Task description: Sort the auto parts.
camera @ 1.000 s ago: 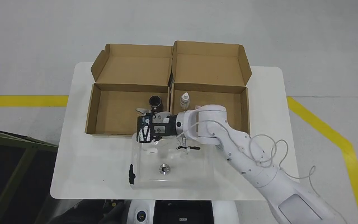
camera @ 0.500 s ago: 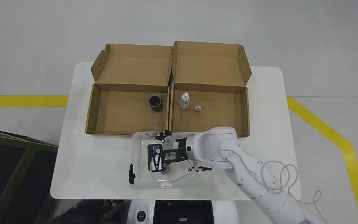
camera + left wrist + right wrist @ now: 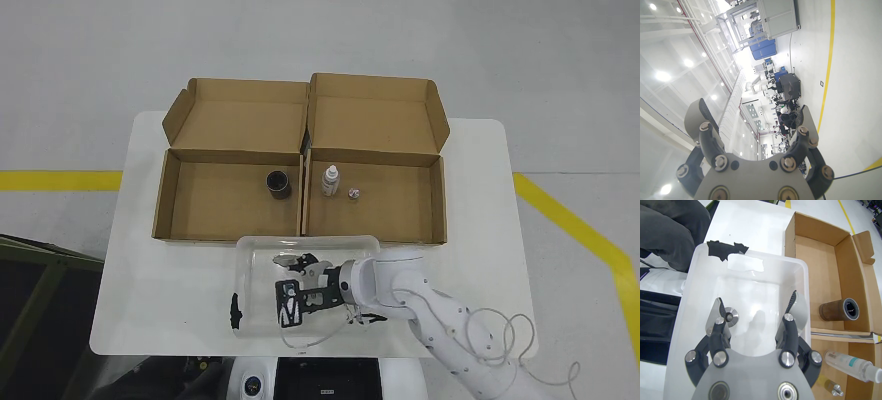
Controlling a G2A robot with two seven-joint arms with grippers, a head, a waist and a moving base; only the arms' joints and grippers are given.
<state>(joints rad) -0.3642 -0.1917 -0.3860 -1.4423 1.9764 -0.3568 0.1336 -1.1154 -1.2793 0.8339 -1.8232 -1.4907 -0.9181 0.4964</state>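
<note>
pale grey floor [image 3: 560, 60], yellow line [image 3: 60, 180]

A small silver flanged metal bushing [image 3: 731, 317] lay flat on the clear plastic bin's [image 3: 696, 262] floor, just beside one of the right gripper's [image 3: 757, 297] spread fingers. Well apart, beyond its other finger, a dark brown metal cylinder with a hollow bore [image 3: 838, 311] sat in one cardboard box [image 3: 829, 262]. A white plastic spray bottle [image 3: 848, 362] and a small brass-and-silver fitting [image 3: 831, 387] sat in the neighbouring box.
</note>
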